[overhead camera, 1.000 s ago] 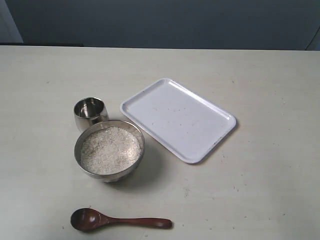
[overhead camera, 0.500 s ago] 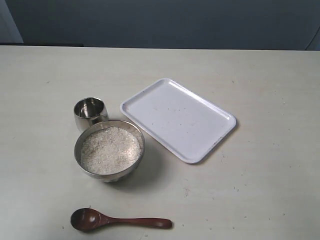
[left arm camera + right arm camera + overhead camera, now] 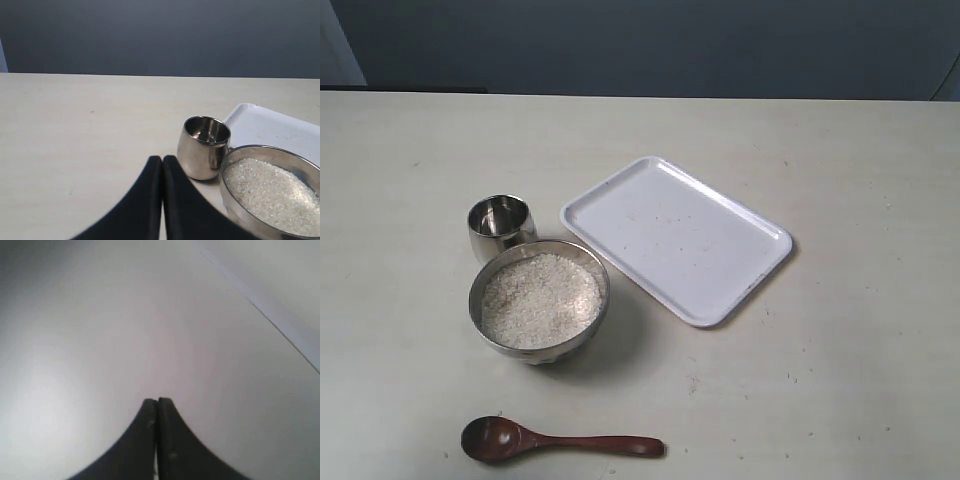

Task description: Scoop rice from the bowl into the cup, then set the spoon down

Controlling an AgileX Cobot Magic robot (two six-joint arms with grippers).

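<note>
A wide steel bowl (image 3: 480,310) stands left of the table's middle, filled with white rice (image 3: 540,300). The small steel cup (image 3: 500,225) stands just behind it, touching or nearly touching the bowl's rim, and looks empty. The dark wooden spoon (image 3: 555,441) lies flat near the front edge, scoop to the left. No arm shows in the exterior view. In the left wrist view my left gripper (image 3: 162,159) is shut on nothing, short of the cup (image 3: 202,148) and bowl (image 3: 235,197). My right gripper (image 3: 157,401) is shut on nothing over a blank pale surface.
A white rectangular tray (image 3: 676,238) lies empty to the right of the bowl, turned at an angle; its corner (image 3: 265,125) shows in the left wrist view. A dark wall (image 3: 640,45) runs behind the table's far edge.
</note>
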